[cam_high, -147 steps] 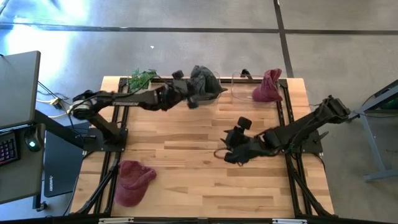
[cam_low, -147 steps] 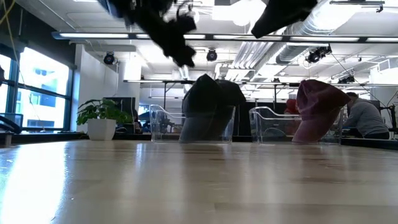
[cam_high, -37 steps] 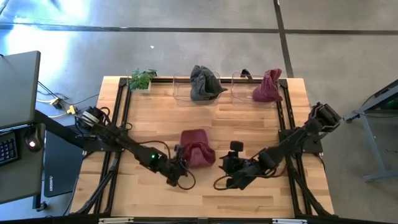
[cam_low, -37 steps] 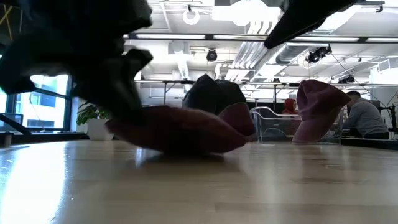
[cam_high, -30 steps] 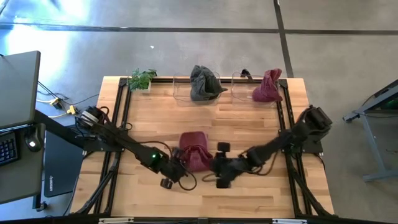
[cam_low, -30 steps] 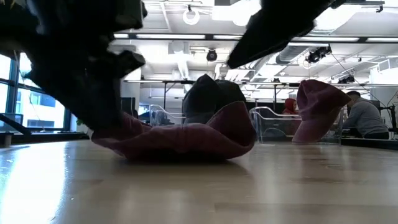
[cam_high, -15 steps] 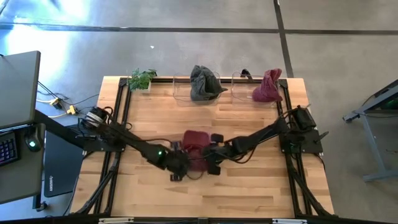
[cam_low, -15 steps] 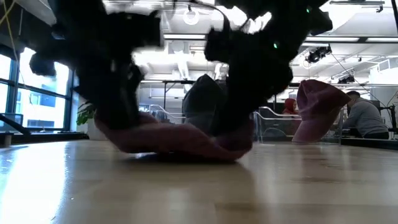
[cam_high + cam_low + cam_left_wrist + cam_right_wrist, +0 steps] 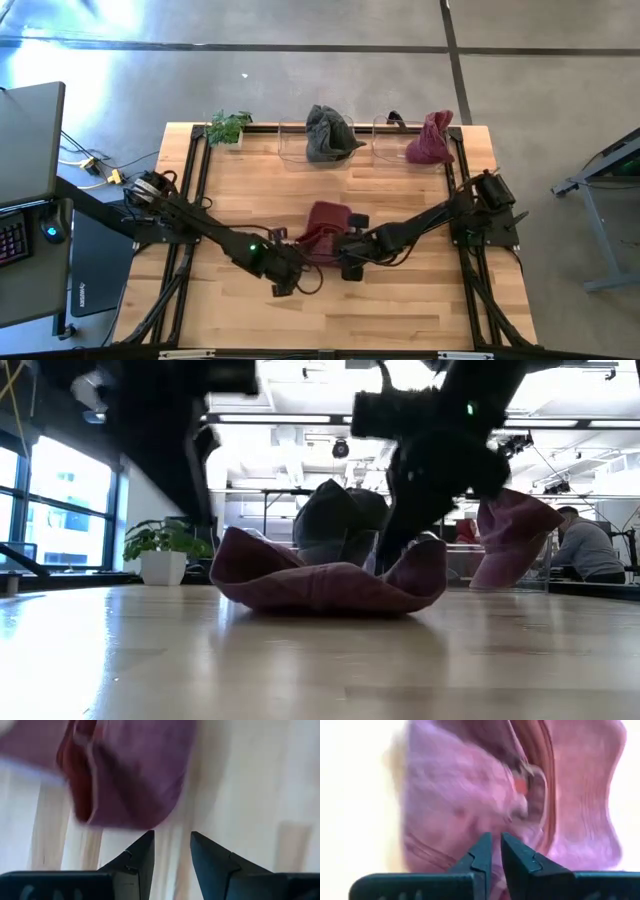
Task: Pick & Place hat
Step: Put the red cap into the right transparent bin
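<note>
We see the maroon hat (image 9: 322, 224), which lay at the table's front-left corner about five seconds back, now near the table centre, dragged there by the left arm. Over the last second it went from flattened to cupped, edges curled up in the low view (image 9: 325, 582). The left gripper (image 9: 287, 268), earlier at the far bins, has backed just off the hat's near edge. The right gripper (image 9: 347, 252) came in from the right and narrowed its fingers (image 9: 481, 851) against the hat's fabric (image 9: 470, 790).
</note>
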`<action>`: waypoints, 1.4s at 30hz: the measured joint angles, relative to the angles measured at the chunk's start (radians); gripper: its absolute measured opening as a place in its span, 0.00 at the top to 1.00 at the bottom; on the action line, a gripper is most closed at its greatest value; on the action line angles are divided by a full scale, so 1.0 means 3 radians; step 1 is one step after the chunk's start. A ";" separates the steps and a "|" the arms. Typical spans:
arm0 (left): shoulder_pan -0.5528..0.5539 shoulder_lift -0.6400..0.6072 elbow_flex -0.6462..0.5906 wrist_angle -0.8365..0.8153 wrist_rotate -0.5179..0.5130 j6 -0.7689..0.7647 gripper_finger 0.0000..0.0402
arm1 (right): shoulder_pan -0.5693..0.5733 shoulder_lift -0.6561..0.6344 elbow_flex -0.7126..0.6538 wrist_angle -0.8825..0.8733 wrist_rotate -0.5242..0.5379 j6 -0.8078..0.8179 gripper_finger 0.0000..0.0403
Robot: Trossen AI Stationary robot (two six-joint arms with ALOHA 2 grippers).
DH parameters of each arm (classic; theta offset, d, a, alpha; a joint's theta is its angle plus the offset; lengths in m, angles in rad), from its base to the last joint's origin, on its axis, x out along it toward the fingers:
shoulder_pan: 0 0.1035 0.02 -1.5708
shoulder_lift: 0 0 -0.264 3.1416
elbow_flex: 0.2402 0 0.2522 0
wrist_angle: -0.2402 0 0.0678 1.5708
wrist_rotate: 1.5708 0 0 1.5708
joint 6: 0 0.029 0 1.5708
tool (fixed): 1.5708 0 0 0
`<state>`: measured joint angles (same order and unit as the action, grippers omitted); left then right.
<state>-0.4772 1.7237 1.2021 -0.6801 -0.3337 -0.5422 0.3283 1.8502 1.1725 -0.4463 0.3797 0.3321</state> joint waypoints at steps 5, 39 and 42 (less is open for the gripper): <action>-0.0003 0.0000 0.0034 0.0590 -0.0165 0.0210 0.70 | 0.0041 -0.0017 0.0017 0.0473 -0.0018 -0.0027 0.95; 0.0194 0.0567 0.0077 0.1131 -0.0711 0.0165 0.70 | -0.0034 -0.0252 -0.0477 0.0874 -0.0179 0.0048 1.00; 0.0195 0.0630 0.0013 0.1316 -0.0666 0.0289 0.70 | -0.0195 -0.0159 -0.0478 0.0856 -0.0146 0.0097 0.98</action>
<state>-0.4187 1.9127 1.2058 -0.2853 -0.5334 -0.4557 0.2698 1.8025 1.0290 -0.1896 0.3358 0.3610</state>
